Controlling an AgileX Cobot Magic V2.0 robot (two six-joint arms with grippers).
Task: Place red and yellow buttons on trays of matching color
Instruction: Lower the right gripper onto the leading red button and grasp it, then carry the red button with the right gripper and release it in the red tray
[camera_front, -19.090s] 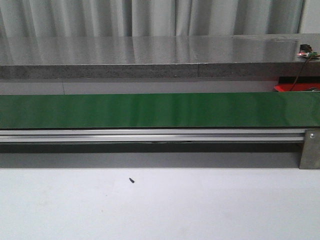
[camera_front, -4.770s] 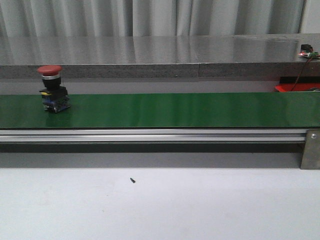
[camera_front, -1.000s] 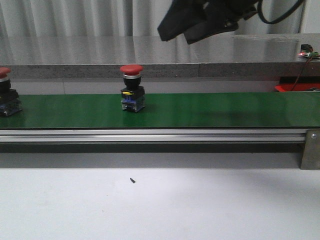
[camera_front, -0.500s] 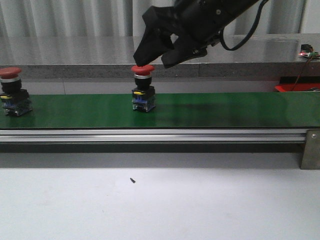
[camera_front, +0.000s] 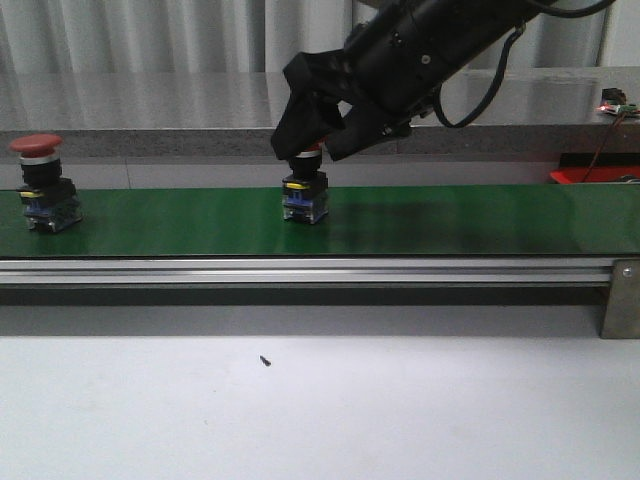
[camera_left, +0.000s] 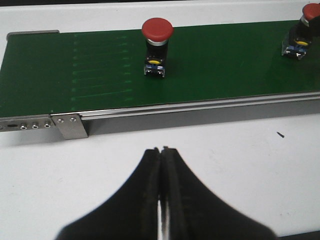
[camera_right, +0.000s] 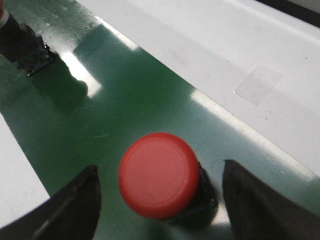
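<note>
Nearest the robot lies a pale table (camera_front: 400, 410) with a small dark speck (camera_front: 264, 361) on it. Above this table the left gripper (camera_left: 163, 155) hangs with its two dark fingers pressed together, clenched on nothing.

Beyond the table runs a metal rail (camera_front: 300, 270), and behind it the green belt (camera_front: 480, 220). Two red buttons stand upright on the belt, well apart. One red button (camera_front: 43, 178) stands near the belt's left end, with nothing around it. The other red button (camera_front: 304, 190) stands near the middle, under the right gripper (camera_front: 312, 140).

The right gripper's jaws are spread wide, one on each side of the button's red cap. In the right wrist view the cap (camera_right: 159, 175) sits between the two fingers (camera_right: 70, 210), a little closer to one of them, with a clear gap to each, so the jaws are released and hold nothing.

Behind the belt is a grey shelf (camera_front: 150, 110), then a curtain (camera_front: 150, 35).
</note>
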